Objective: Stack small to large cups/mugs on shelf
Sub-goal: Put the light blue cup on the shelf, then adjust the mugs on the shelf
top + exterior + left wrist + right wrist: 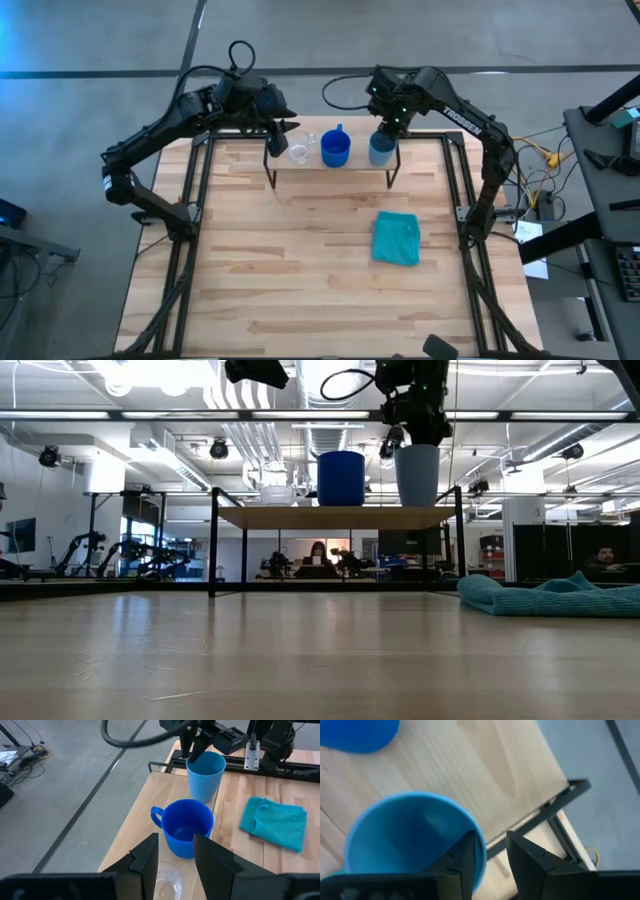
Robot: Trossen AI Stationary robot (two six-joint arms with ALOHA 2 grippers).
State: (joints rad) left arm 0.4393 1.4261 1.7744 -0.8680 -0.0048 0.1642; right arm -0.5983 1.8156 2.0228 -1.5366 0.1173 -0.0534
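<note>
The shelf [352, 168] stands at the table's far side on thin black legs. Three vessels stand in a row on it: the clear cup [298, 152] at the left, the deep blue mug [335, 149] in the middle, the light blue cup [381, 148] at the right. My left gripper [175, 860] is open and hovers well above the clear cup [167, 882]. My right gripper [490, 855] is open at the light blue cup's rim [481, 847]. One finger is over the cup's inside, the other outside its wall. The cup stands upright on the shelf [340, 517].
A folded teal cloth [396, 238] lies on the table right of centre, nearer than the shelf. The table's black frame rails [200, 180] run along both sides. The near half of the wooden tabletop holds nothing else. People sit in the room beyond.
</note>
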